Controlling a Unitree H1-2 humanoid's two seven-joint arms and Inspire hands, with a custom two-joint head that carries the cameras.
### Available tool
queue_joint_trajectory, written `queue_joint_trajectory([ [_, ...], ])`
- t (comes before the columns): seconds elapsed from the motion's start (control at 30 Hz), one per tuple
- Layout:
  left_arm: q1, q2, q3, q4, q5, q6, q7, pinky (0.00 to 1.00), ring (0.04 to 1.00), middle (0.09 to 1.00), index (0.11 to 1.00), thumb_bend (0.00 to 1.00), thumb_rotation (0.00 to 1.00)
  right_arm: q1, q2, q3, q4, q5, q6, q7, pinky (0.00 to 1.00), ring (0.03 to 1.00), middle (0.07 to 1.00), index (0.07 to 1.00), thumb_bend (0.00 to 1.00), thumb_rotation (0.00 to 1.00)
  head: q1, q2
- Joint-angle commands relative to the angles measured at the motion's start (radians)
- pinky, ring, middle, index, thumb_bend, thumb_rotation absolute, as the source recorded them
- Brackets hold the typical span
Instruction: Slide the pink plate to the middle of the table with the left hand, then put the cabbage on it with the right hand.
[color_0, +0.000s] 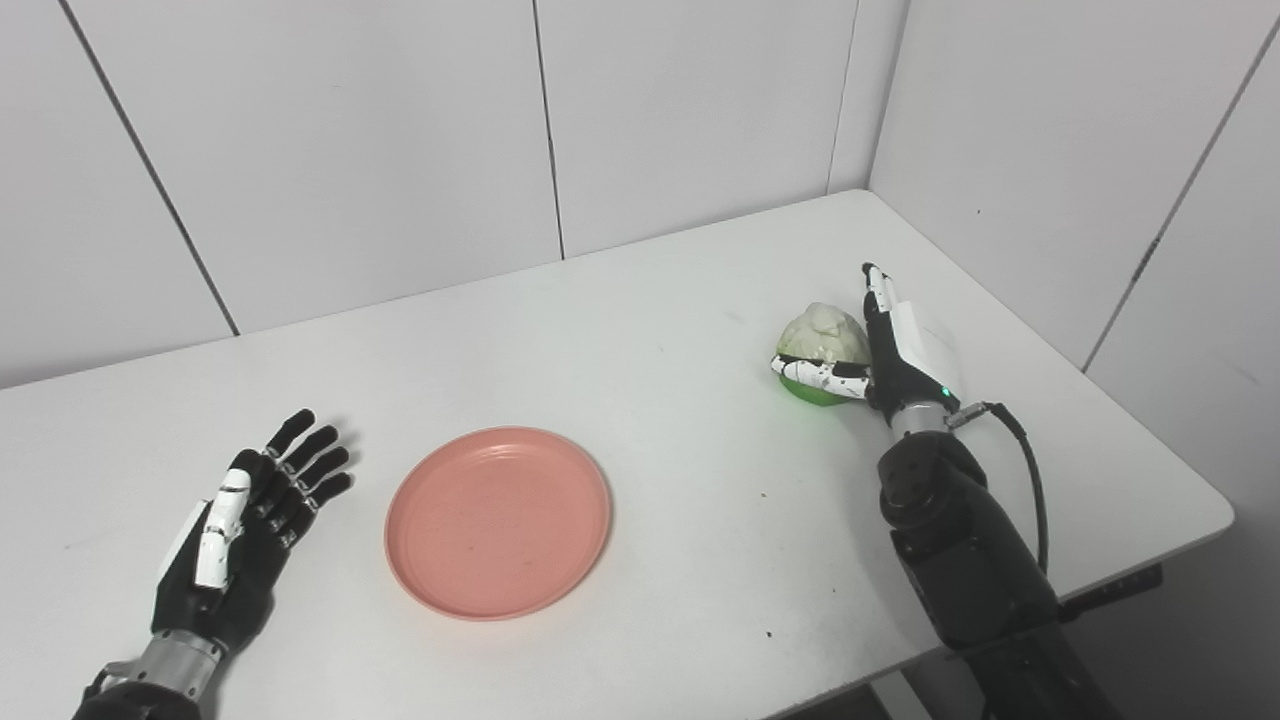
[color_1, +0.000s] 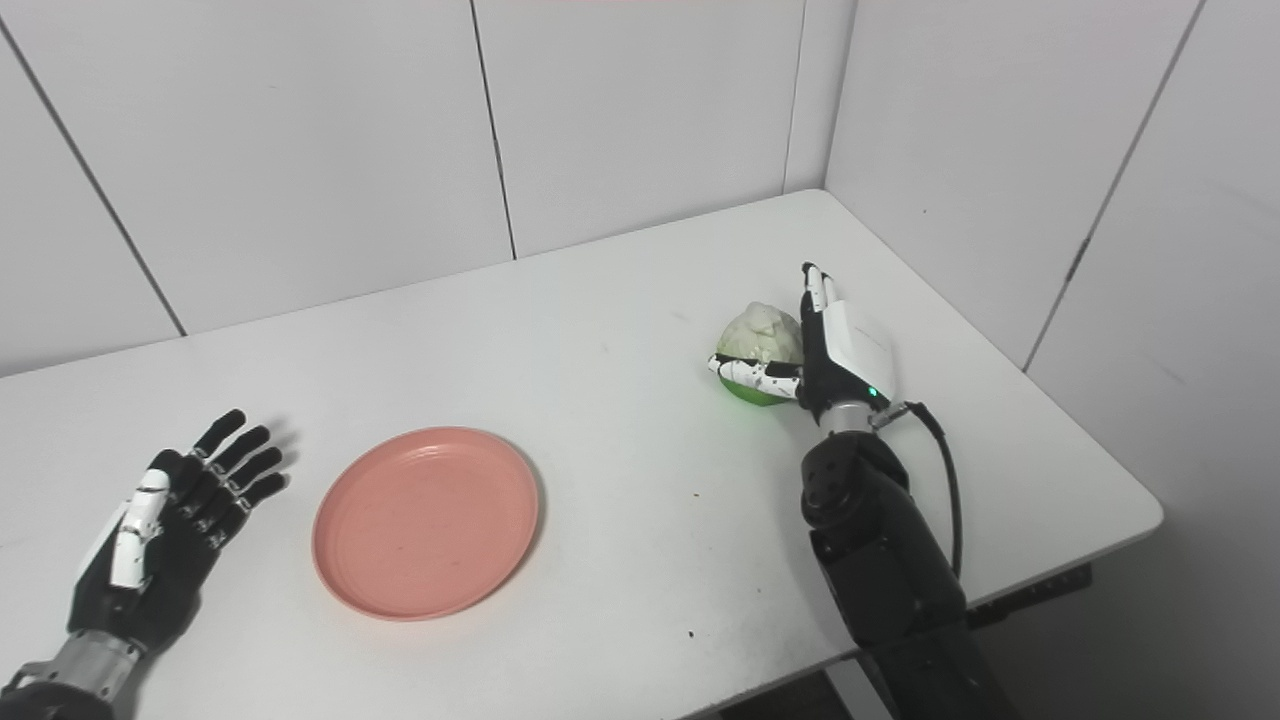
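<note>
The pink plate (color_0: 498, 520) lies flat on the white table (color_0: 640, 330), left of the middle and near the front. My left hand (color_0: 250, 520) hovers palm inward to the left of the plate, fingers spread, open and a short gap away from the rim. The cabbage (color_0: 822, 340), pale on top and bright green below, sits on the table at the right. My right hand (color_0: 885, 345) stands against its right side, thumb curled across its front and fingers straight ahead, not closed around it.
White wall panels (color_0: 400, 150) close off the back and the right side of the table. The table's right edge (color_0: 1150, 430) runs just beyond my right arm. Bare tabletop lies between the plate and the cabbage.
</note>
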Motion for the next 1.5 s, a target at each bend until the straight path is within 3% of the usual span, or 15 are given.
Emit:
queue_joint_trajectory([
  [0.0, 0.048, 0.009, -0.004, 0.029, 0.004, 0.041, 0.003, 0.88, 0.893, 0.904, 0.896, 0.45, 1.0, -0.044, -0.011, -0.005, -0.021, 0.017, -0.029, -0.026, 0.77, 0.921, 0.989, 1.0, 1.0, 0.44, 0.0, 0.0],
  [0.33, 0.052, 0.008, -0.007, 0.021, 0.007, 0.049, 0.009, 0.88, 0.892, 0.902, 0.89, 0.46, 0.99, -0.043, -0.022, 0.001, 0.007, 0.065, -0.079, -0.06, 0.72, 0.838, 0.892, 0.909, 1.0, 0.26, -0.001, 0.001],
  [0.5, 0.051, 0.007, -0.006, 0.025, 0.002, 0.047, 0.006, 0.88, 0.893, 0.904, 0.894, 0.45, 0.99, -0.04, -0.023, 0.003, 0.005, 0.078, -0.084, -0.076, 0.68, 0.757, 0.782, 0.783, 1.0, 0.1, -0.001, 0.001],
  [0.57, 0.051, 0.006, -0.007, 0.021, 0.007, 0.051, 0.013, 0.88, 0.891, 0.902, 0.892, 0.45, 0.98, -0.039, -0.03, 0.013, 0.002, 0.07, -0.074, -0.073, 0.6, 0.68, 0.717, 0.72, 0.98, 0.07, -0.001, 0.001],
  [0.67, 0.053, 0.006, -0.008, 0.016, 0.008, 0.053, 0.015, 0.88, 0.892, 0.902, 0.893, 0.46, 0.99, -0.039, -0.04, 0.034, 0.009, 0.045, -0.05, -0.071, 0.5, 0.55, 0.603, 0.59, 0.89, 0.01, -0.001, 0.001],
  [0.7, 0.052, 0.006, -0.008, 0.019, 0.005, 0.05, 0.011, 0.88, 0.892, 0.902, 0.893, 0.46, 0.99, -0.04, -0.044, 0.042, 0.012, 0.035, -0.043, -0.07, 0.5, 0.55, 0.603, 0.59, 0.89, 0.01, -0.001, 0.001],
  [0.73, 0.052, 0.007, -0.009, 0.019, 0.004, 0.048, 0.007, 0.88, 0.894, 0.904, 0.896, 0.46, 0.99, -0.04, -0.048, 0.051, 0.014, 0.025, -0.032, -0.067, 0.48, 0.533, 0.586, 0.53, 0.67, 0.08, 0.007, 0.003],
  [0.8, 0.053, 0.009, -0.01, 0.018, 0.003, 0.048, 0.004, 0.89, 0.896, 0.907, 0.897, 0.46, 0.99, -0.041, -0.05, 0.061, 0.017, 0.016, -0.016, -0.064, 0.43, 0.493, 0.556, 0.497, 0.56, 0.12, 0.012, 0.004],
  [0.83, 0.054, 0.009, -0.011, 0.013, 0.006, 0.052, 0.007, 0.88, 0.896, 0.908, 0.897, 0.46, 0.99, -0.041, -0.048, 0.063, 0.019, 0.013, -0.014, -0.07, 0.39, 0.458, 0.519, 0.487, 0.54, 0.05, 0.012, 0.004],
  [0.93, 0.056, 0.007, -0.013, 0.004, 0.008, 0.058, 0.014, 0.88, 0.897, 0.907, 0.896, 0.46, 0.98, -0.042, -0.039, 0.058, 0.023, 0.011, -0.014, -0.089, 0.36, 0.425, 0.484, 0.488, 0.53, 0.0, 0.011, 0.003],
  [1.1, 0.055, 0.006, -0.013, 0.009, 0.004, 0.053, 0.012, 0.89, 0.899, 0.909, 0.899, 0.45, 0.99, -0.044, -0.028, 0.05, 0.022, 0.018, -0.027, -0.113, 0.38, 0.447, 0.496, 0.479, 0.53, 0.0, 0.012, 0.001],
  [1.47, 0.059, 0.0, -0.019, 0.0, 0.011, 0.052, 0.019, 0.88, 0.896, 0.906, 0.897, 0.46, 0.98, -0.041, -0.01, 0.046, -0.052, 0.009, -0.03, -0.133, 0.3, 0.383, 0.439, 0.519, 0.53, 0.0, 0.035, -0.003],
])
